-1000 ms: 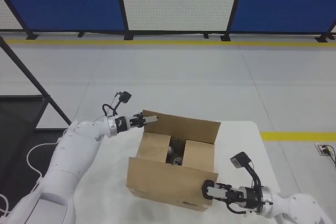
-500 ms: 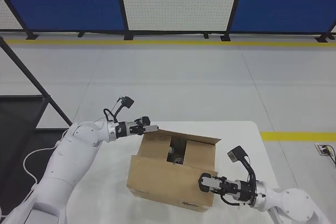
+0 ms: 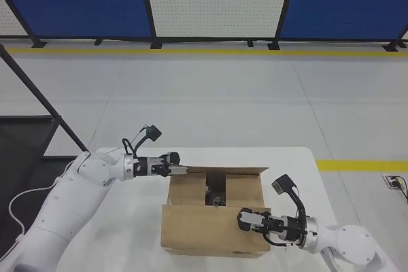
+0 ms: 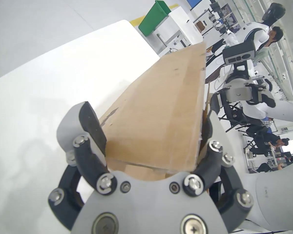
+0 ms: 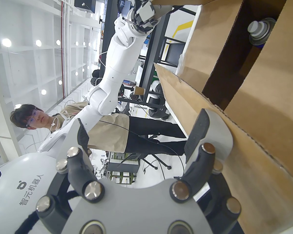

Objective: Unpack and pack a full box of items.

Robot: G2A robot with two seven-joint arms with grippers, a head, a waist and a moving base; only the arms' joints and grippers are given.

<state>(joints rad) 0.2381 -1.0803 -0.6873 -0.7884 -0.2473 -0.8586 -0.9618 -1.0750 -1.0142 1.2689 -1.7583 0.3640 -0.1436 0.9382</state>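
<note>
**Open box on the worktop, one gripper at each long flap**

The box (image 3: 214, 234) sits near the middle of the white worktop (image 3: 296, 163). Its far flap (image 4: 156, 113) runs along the 12 o'clock edge, and its near flap (image 3: 204, 221) runs along the 6 o'clock edge. In the gap between the two inner flaps, a can (image 5: 260, 29) with a grey cap stands upright.

The left gripper (image 3: 179, 171) is at the box's 10 o'clock corner. Its jaws are spread, with the end of the far flap lying between them.

The right gripper (image 3: 243, 219) is at about 4 o'clock from the box's centre. Its jaws are also spread, and one finger (image 5: 205, 132) rests against the near flap.
</note>
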